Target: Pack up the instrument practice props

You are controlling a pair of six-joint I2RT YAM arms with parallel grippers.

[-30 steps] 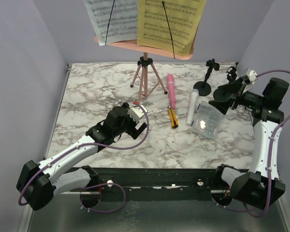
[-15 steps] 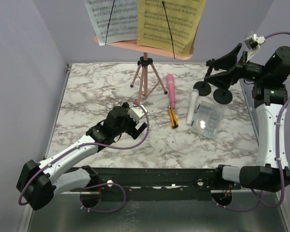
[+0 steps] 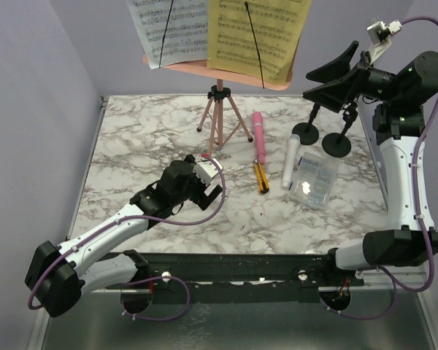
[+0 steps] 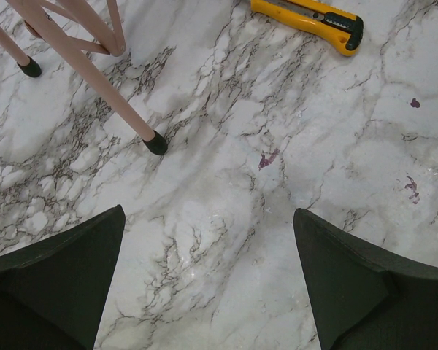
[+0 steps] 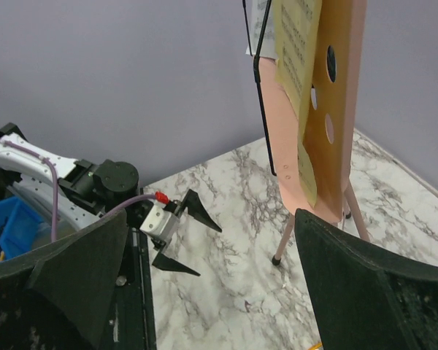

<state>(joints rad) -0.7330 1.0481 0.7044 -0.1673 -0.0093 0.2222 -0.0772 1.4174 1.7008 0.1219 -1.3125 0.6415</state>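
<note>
The pink perforated music rack stands on its pink tripod at the back, holding a white page and a yellow page. A pink microphone and a grey-white microphone lie right of the tripod. Two black round-based mic mounts stand at the back right. My right gripper is open and empty, raised beside the rack's right edge. My left gripper is open and empty, low over bare marble near a tripod leg.
A yellow-and-black cutter lies just in front of the pink microphone and also shows in the left wrist view. A clear plastic box sits right of the grey-white microphone. Purple walls close the sides and back.
My right gripper has risen from low beside the right mic mount and swung up toward the rack's right edge, staying open. The left arm has not moved.
</note>
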